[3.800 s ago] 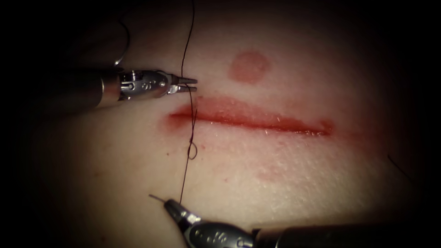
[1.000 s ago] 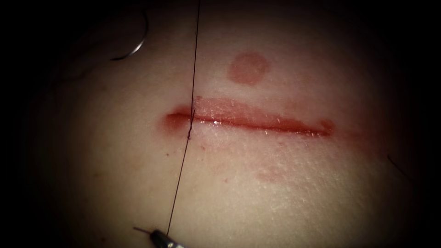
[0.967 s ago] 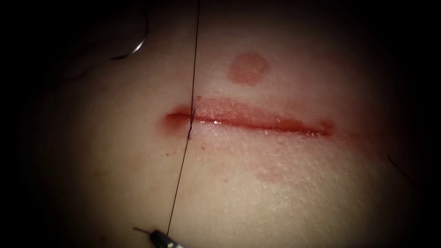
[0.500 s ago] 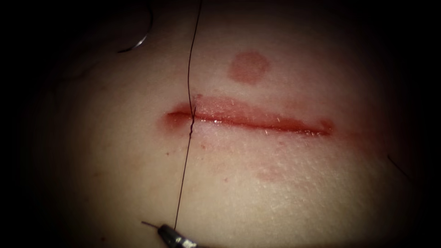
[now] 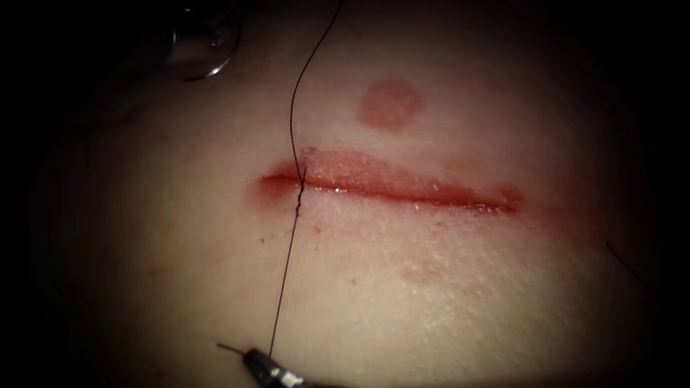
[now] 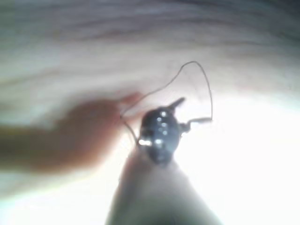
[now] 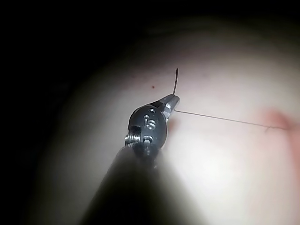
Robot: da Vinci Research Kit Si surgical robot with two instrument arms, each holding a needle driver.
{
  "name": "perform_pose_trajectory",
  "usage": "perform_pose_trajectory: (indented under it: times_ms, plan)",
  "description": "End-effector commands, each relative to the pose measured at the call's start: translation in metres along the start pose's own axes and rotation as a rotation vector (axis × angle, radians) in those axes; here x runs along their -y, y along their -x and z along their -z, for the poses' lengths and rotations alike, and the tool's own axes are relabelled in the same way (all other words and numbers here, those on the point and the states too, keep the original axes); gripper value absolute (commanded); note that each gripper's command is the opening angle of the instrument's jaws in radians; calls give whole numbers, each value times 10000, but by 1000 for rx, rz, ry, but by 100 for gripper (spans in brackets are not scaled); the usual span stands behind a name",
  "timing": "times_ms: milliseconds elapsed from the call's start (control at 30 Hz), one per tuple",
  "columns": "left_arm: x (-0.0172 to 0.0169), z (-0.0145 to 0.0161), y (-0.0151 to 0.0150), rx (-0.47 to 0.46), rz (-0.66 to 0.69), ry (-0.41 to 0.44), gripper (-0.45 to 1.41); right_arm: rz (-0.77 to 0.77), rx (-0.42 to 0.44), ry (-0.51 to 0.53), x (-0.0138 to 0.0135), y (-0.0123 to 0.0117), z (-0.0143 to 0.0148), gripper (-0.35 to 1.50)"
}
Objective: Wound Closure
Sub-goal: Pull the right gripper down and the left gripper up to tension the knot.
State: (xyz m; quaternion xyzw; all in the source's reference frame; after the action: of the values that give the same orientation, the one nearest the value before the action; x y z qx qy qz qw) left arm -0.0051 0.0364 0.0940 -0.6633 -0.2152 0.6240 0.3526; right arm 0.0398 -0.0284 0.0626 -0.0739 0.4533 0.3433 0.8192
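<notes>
Right hand point(image 7: 174, 101) clamps thread point(image 5: 284, 273); left hand point(image 6: 194, 112) gapes empty; needle point(image 5: 215, 66) lies free

1. We find the thread point(image 5: 286, 244) to be the main barrier: it runs from the right tool point(image 5: 253, 355) at the bottom edge up across the cut point(image 5: 392, 185) near its left end and on to the top edge, splitting the frame into left and right.
2. We see the right tool's jaws closed on the thread, with a short tail sticking out just beside them.
3. We note the needle point(image 5: 208, 68) lying on the tissue point(image 5: 460, 287) in the upper left, outside it.
4. We have open tissue right of the thread, above and below the cut.
</notes>
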Motion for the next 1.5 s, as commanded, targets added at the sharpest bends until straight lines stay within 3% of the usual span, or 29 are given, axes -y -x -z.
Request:
perform_pose_trajectory:
  times_ms: [33, 67, 100, 200, 333, 400, 467, 533, 567, 667, 800, 900, 967, 1133, 1233, 1500]
  plan:
    - [-5, 2, 7, 2, 14, 25, 66, -2, 2, -4, 8, 6, -2, -35]
    - [-5, 2, 7, 2, 14, 25, 66, -2, 2, -4, 8, 6, -2, -35]
    - [-28, 14, 13, 0, 63, 76, 66, -2, -1, -3, 8, 6, -2, -35]
    - [-72, 28, 33, -19, 110, 118, 62, -2, -1, -2, 9, 6, -4, -35]
    - [-120, 19, 72, -35, 105, 103, 54, -1, -3, -7, 11, 6, -4, -35]
    - [-130, 13, 85, -34, 128, 131, 53, 0, -4, -8, 11, 7, -4, -35]
    - [-139, 1, 107, -28, 52, 176, 53, 1, -5, -8, 12, 8, -3, -35]
    - [-140, -2, 114, 24, -3, 183, 51, 1, -2, -9, 12, 8, -3, -35]
    - [-135, -7, 114, 93, 57, 189, 51, 1, -2, -9, 12, 8, -2, -35]
    - [-127, -10, 112, 102, 46, 166, 56, 2, -3, -12, 13, 8, -2, -35]
    - [-118, -10, 108, 177, -168, 127, 56, 3, -1, -13, 14, 9, -2, -35]
    - [-112, -11, 105, 307, -236, 116, 56, 3, -1, -11, 14, 9, -1, -35]
    - [-111, -11, 105, 363, -388, 123, 54, 4, -1, -11, 14, 9, 0, -35]
    - [-114, -12, 110, 553, -561, 178, 54, 4, -1, -12, 14, 10, 1, -35]
    - [-113, -17, 109, 700, -746, 149, 55, 4, -1, -11, 15, 9, 0, -35]
    - [-101, -32, 99, 705, -860, 95, 55, 6, -3, -12, 16, 11, 0, -35]
